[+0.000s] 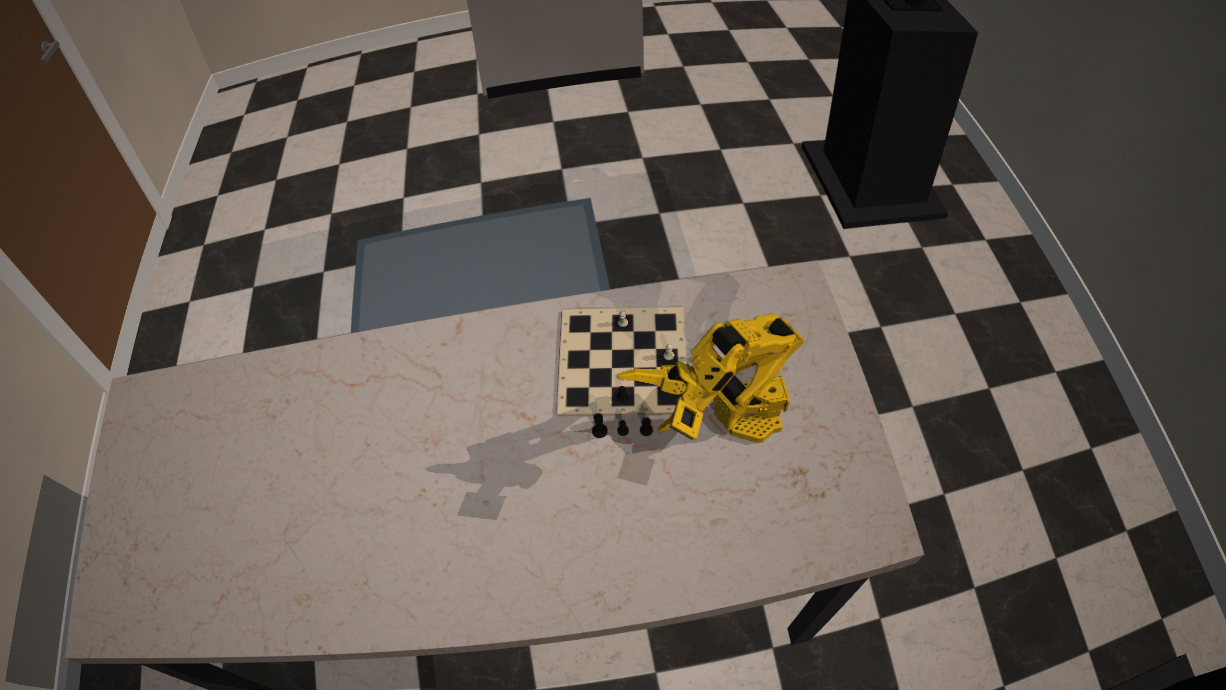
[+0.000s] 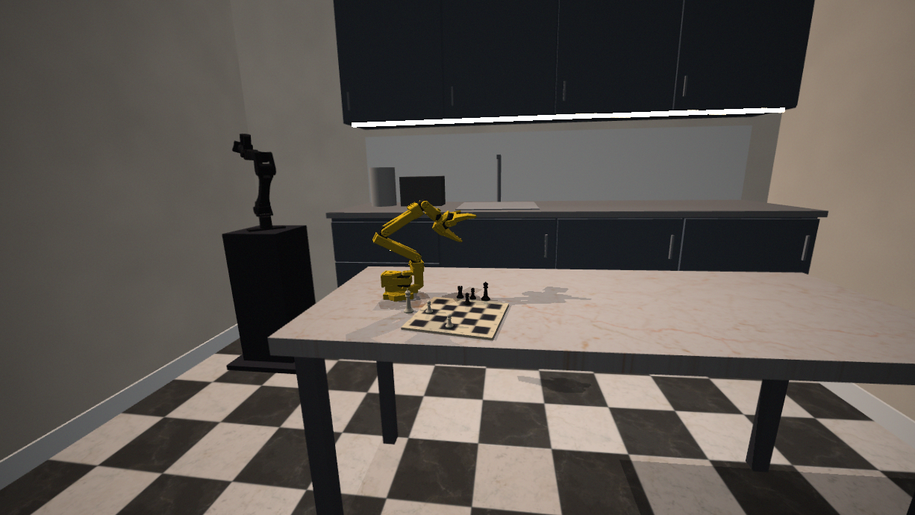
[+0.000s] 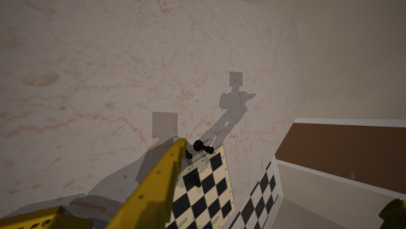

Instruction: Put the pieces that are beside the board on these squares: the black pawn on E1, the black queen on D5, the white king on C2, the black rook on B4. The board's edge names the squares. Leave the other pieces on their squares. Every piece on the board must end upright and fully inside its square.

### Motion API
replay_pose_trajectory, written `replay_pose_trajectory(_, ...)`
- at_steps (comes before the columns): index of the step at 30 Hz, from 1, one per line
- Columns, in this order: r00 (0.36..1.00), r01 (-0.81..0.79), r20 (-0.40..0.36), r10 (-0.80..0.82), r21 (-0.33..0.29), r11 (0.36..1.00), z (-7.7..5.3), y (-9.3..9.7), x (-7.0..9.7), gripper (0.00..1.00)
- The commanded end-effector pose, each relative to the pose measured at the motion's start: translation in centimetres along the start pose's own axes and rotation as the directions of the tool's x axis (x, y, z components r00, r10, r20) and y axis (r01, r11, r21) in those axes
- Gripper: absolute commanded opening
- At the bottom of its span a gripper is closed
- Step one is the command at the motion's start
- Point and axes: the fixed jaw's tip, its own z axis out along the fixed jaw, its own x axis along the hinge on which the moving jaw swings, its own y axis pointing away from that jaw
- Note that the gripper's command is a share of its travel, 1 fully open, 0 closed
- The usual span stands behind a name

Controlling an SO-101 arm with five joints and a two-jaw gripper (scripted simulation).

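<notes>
Gripper (image 1: 640,402) (image 2: 468,228) (image 3: 291,170) raised above the desk (image 1: 300,514) (image 2: 639,307) (image 3: 100,66), fingers apart, nothing held. From my station I count four task pieces upright off the board (image 1: 561,360) (image 2: 464,328) (image 3: 229,186). Black rook (image 1: 646,426) (image 2: 460,292), black pawn (image 1: 622,427) (image 2: 472,293) (image 3: 188,155) and black queen (image 1: 599,426) (image 2: 486,291) (image 3: 203,146) form a row just beside one edge, pawn between. White king (image 2: 407,302) by another edge, near the arm's base; arm hides it from my top view.

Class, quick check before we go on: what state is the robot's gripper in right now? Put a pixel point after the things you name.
Gripper (image 1: 639,402) (image 2: 468,228): open, jaws apart, nothing between them.
</notes>
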Motion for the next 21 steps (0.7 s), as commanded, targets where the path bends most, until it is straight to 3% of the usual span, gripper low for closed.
replay_pose_trajectory(1,0.980,-0.187,-0.052,0.191,0.083,0.979,-0.5,-0.9,2.1,0.66)
replay_pose_trajectory(4,0.962,-0.256,-0.063,0.265,0.119,0.959,-0.8,-1.2,2.8,0.65)
replay_pose_trajectory(6,0.912,-0.383,-0.072,0.403,0.194,0.903,-1.3,-1.7,4.2,0.62)
replay_pose_trajectory(9,0.881,-0.441,-0.071,0.467,0.232,0.867,-1.5,-1.9,4.8,0.60)
replay_pose_trajectory(11,0.810,-0.542,-0.058,0.584,0.305,0.783,-2.1,-2.2,6.1,0.58)
replay_pose_trajectory(14,0.810,-0.542,-0.058,0.584,0.305,0.783,-2.1,-2.2,6.1,0.58)
replay_pose_trajectory(17,0.690,-0.658,-0.016,0.723,0.404,0.636,-2.9,-2.4,7.8,0.54)
replay_pose_trajectory(18,0.690,-0.658,-0.016,0.723,0.404,0.636,-2.9,-2.4,7.8,0.54)
replay_pose_trajectory(20,0.609,-0.711,0.024,0.793,0.459,0.532,-3.4,-2.5,8.9,0.51)
replay_pose_trajectory(21,0.609,-0.711,0.024,0.793,0.459,0.532,-3.4,-2.5,8.9,0.51)
